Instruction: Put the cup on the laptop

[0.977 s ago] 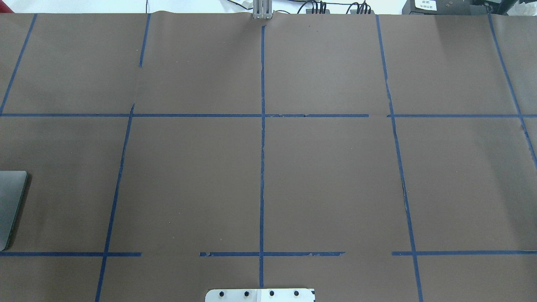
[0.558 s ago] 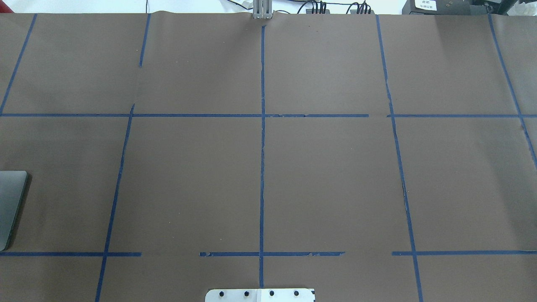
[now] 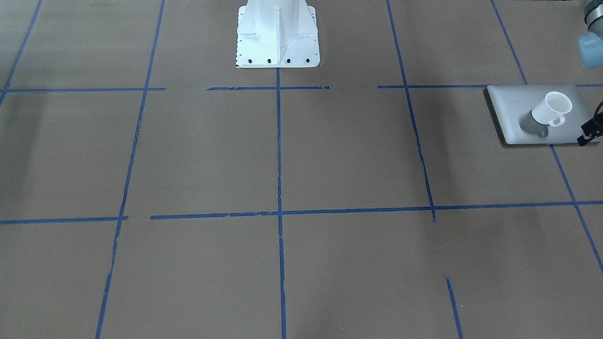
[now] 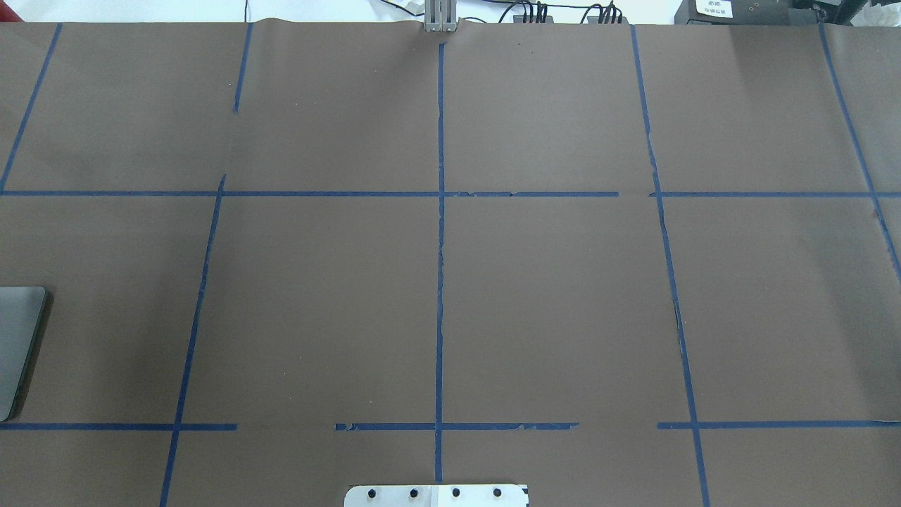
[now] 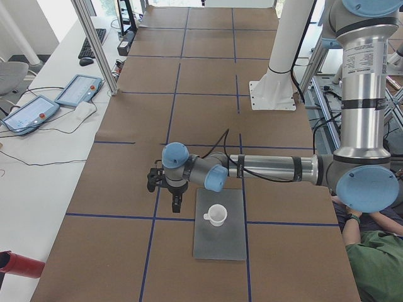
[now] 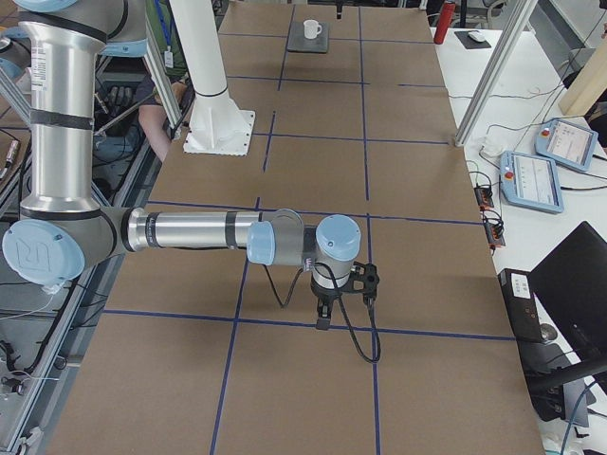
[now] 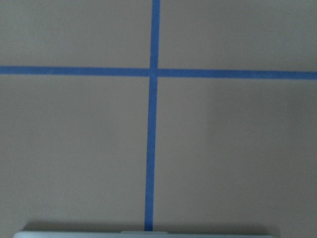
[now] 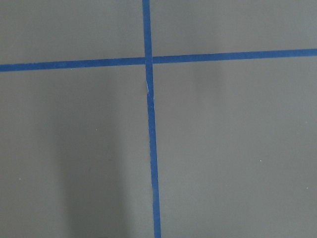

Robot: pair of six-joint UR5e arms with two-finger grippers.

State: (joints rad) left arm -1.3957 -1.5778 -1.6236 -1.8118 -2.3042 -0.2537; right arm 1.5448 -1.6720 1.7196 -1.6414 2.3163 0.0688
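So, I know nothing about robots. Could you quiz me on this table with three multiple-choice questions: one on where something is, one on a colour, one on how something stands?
1. Where is the cup? A on a plate; B on the laptop; C in a basket.
2. What colour are the tape lines? A red; B yellow; C blue.
3. How does the cup stand? A upright, mouth up; B on its side; C upside down.

Answers:
1 B: its base rests on the grey lid.
2 C: the grid is blue in every view.
3 A: the exterior left view shows its open rim on top.
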